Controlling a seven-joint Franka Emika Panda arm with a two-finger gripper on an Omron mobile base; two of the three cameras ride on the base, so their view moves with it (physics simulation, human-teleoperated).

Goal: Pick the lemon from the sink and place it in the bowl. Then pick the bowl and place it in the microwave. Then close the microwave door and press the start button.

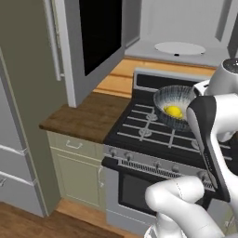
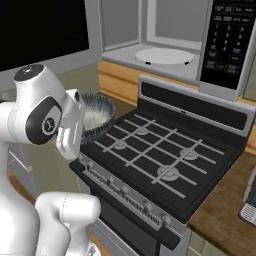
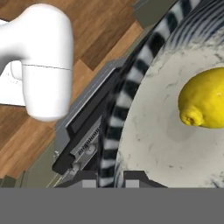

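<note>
The dark ribbed bowl (image 1: 173, 98) hangs over the left part of the stove, below and in front of the open microwave (image 2: 165, 30). The yellow lemon (image 1: 174, 111) lies inside the bowl (image 3: 162, 144), right of centre in the hand view (image 3: 205, 98). My gripper (image 3: 110, 181) is shut on the bowl's near rim, one fingertip on each side of it. The microwave door (image 1: 93, 42) stands swung out to the left, and the white turntable (image 2: 165, 56) inside is bare. The sink is out of view.
A black gas stove (image 2: 160, 150) with grey grates lies under the bowl, its knob panel at the front. A wooden counter (image 1: 88, 118) adjoins it on the left, under the open door. The black control panel (image 2: 230, 35) is at the microwave's right.
</note>
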